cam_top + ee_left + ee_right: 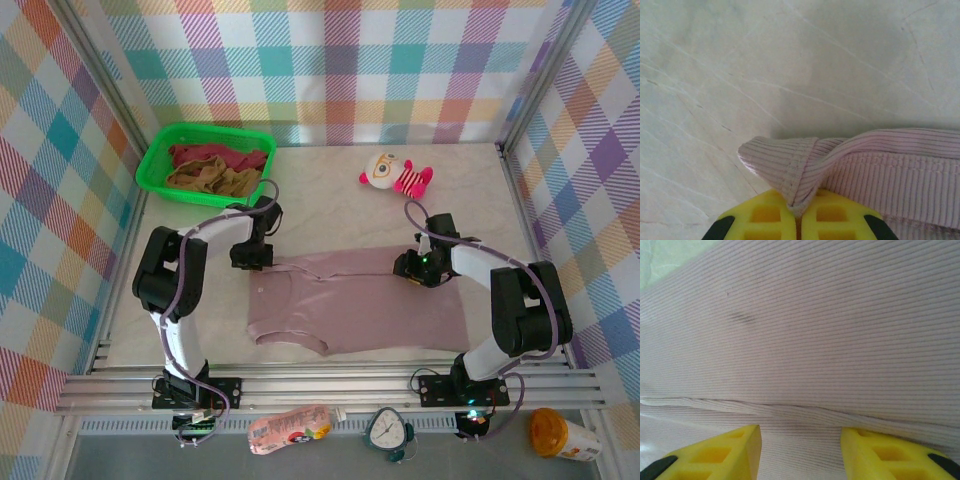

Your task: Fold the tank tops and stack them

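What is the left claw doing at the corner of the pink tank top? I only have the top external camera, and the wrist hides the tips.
Observer: The left claw is shut on the pink tank top, pinching a corner of its stitched hem.
Operator: And the right claw, has it grabbed anything?
Observer: No. The right claw is open, its yellow fingers apart, with ribbed cloth showing in the gap.
Operator: Is that cloth flat there?
Observer: Not quite. A shallow crease runs across it just ahead of the fingers.
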You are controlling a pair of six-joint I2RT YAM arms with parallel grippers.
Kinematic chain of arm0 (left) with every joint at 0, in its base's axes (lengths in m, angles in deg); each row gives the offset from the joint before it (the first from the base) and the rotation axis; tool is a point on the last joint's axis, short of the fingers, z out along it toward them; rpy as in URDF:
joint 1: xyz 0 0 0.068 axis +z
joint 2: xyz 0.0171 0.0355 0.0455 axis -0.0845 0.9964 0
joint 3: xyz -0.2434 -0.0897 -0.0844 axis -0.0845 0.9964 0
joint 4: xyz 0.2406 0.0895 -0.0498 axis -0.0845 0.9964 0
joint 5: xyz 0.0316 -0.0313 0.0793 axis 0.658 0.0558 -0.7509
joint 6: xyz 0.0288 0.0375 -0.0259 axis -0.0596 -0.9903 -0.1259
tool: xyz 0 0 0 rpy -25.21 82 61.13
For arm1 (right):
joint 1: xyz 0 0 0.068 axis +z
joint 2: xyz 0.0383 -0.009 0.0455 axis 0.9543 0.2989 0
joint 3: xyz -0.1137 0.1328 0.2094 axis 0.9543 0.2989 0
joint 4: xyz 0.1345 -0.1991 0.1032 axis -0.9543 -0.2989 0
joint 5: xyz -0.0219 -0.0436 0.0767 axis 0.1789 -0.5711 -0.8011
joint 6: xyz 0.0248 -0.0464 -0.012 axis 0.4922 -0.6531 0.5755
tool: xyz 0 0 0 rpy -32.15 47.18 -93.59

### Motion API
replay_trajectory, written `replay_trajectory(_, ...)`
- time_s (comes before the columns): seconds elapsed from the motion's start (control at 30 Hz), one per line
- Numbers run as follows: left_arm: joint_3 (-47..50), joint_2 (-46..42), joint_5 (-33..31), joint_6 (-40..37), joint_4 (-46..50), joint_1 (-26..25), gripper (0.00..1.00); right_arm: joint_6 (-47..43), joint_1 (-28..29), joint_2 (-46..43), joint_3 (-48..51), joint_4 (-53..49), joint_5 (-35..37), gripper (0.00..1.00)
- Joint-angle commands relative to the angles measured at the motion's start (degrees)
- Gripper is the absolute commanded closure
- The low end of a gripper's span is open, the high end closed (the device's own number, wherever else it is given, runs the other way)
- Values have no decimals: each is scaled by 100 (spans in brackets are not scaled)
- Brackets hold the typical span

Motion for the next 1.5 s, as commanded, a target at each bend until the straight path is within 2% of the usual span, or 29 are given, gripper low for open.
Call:
replay_trajectory(0.0,-44,428,-261,-214,-134,191,91,-22,-22,-222,-227,-283,-40,53)
replay_trajectory(0.33,-660,909,-373,-577,-172,371,89,-360,-90,864,-889,-235,42,54)
replay_trajectory(0.53,-1296,1242,-605,-766,-29,432,87,-597,-101,1644,-1743,-371,32,54)
replay_trajectory(0.63,-1536,1420,-940,-929,-29,510,86,-669,-101,2027,-2285,-471,-41,53)
replay_trajectory(0.73,-1770,1430,-860,-948,-5,592,84,-820,-84,2184,-2653,-635,-212,54)
replay_trajectory(0.93,-2027,1097,-666,-865,421,592,67,-1661,-69,1439,-2637,-936,-281,53)
replay_trajectory(1.03,-1960,684,-368,-599,880,584,54,-2624,45,973,-2672,-1411,-382,52)
replay_trajectory(1.1,-1719,263,-130,-255,1178,568,48,-3443,196,414,-2443,-1471,-260,50)
replay_trajectory(1.2,-1137,-501,516,320,1360,481,42,-4087,229,-312,-2004,-1607,-389,48)
replay_trajectory(1.3,-493,-1146,1071,937,1388,274,37,-4805,281,-783,-1573,-2181,-425,47)
replay_trajectory(1.47,522,-1849,1980,2256,769,-430,33,-5828,464,-1911,-331,-2394,361,39)
